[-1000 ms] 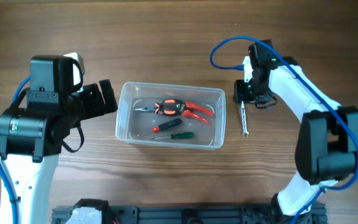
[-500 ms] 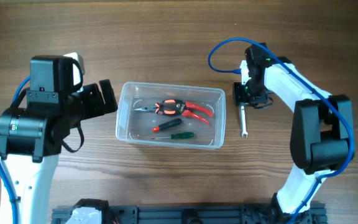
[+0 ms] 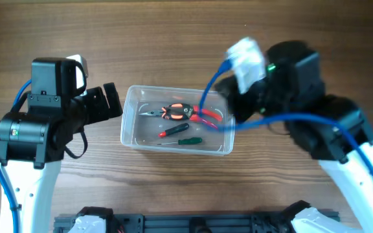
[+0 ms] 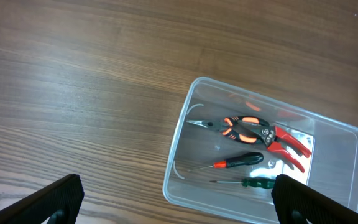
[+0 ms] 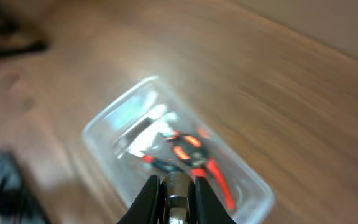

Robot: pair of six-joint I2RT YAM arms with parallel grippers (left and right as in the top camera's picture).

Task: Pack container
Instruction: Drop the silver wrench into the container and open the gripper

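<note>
The clear plastic container (image 3: 132,137) sits mid-table and holds red-handled pliers (image 3: 188,112), a red-and-black screwdriver (image 3: 173,130) and a green screwdriver (image 3: 190,140). My right gripper (image 5: 176,179) is shut on a silver wrench (image 5: 178,200) and hangs high above the container (image 5: 104,122) and pliers (image 5: 194,157). In the overhead view the raised right gripper (image 3: 230,109) is blurred and covers the container's right end. My left gripper (image 3: 112,100) is open and empty, just left of the container (image 4: 174,155); its view shows the left gripper (image 4: 179,198) with fingers wide apart.
Bare wooden table surrounds the container. The right arm's blue cable (image 3: 264,120) loops over the container's right rim in the overhead view. The black arm bases (image 3: 193,223) line the front edge.
The wrench that lay on the table right of the container is now in my right gripper. The right arm has risen and swung left over the container. The left arm has not moved.
</note>
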